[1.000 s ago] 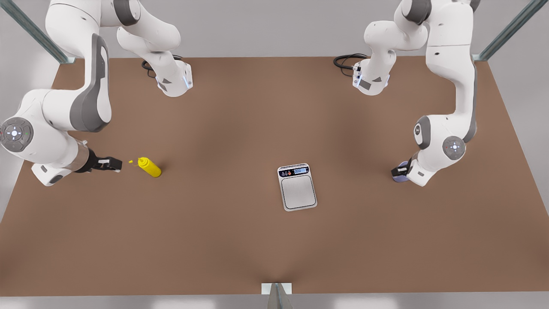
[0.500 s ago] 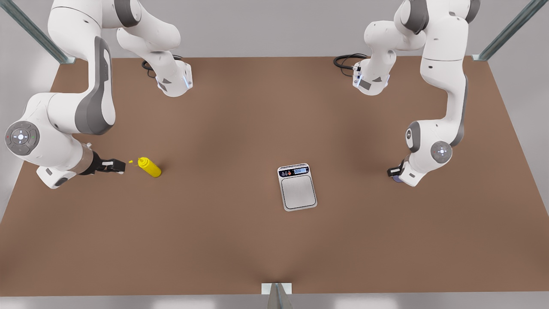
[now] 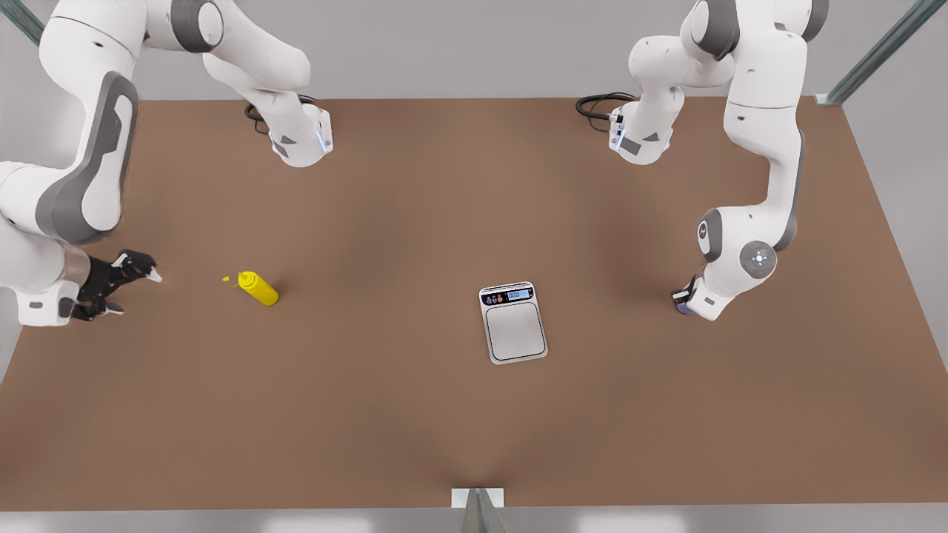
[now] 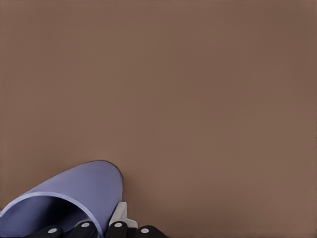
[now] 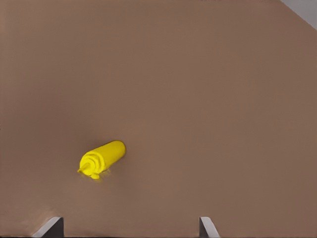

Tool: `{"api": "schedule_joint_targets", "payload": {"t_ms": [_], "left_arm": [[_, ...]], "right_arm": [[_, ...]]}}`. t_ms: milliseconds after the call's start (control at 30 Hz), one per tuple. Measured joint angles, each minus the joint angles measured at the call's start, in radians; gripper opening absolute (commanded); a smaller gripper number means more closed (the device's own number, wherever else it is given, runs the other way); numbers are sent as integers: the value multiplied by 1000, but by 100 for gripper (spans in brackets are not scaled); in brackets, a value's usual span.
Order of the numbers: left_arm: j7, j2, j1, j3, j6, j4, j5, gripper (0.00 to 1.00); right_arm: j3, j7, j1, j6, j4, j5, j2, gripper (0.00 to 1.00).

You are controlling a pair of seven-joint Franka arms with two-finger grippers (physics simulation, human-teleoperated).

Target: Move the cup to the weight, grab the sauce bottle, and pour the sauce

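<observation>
On the brown desk (image 3: pixel 415 414), the weight (image 3: pixel 514 323) sat centrally, the sauce bottle (image 3: pixel 258 289) lay at nine o'clock beyond the right gripper's (image 3: pixel 137 285) parted fingers, and the left gripper (image 3: pixel 683 300), fingers clamped, mostly hid the cup (image 4: pixel 74 201) at three o'clock.

I see a plain brown table (image 3: pixel 415 414). The weight (image 3: pixel 513 323) lies flat near the middle, toward the near edge, display strip facing the far edge. The sauce bottle (image 3: pixel 258 289) lies on its side toward the front view's left edge. The cup (image 4: pixel 74 198) sits toward the right edge.
</observation>
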Motion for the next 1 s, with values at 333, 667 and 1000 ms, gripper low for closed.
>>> {"api": "schedule_joint_targets", "payload": {"t_ms": [333,667,1000], "left_arm": [[-105,-57,-52,-15,0,9,51,21],[-539,26,-278,-80,-118,242,41,21],[-922,196,-455,-98,-117,478,16,21]], "right_arm": [[-2,-1044,-382,126,-460,580,165,100],[31,-1362,-379,103,-474,727,329,100],[72,-1389,-353,104,-500,737,363,100]]}}
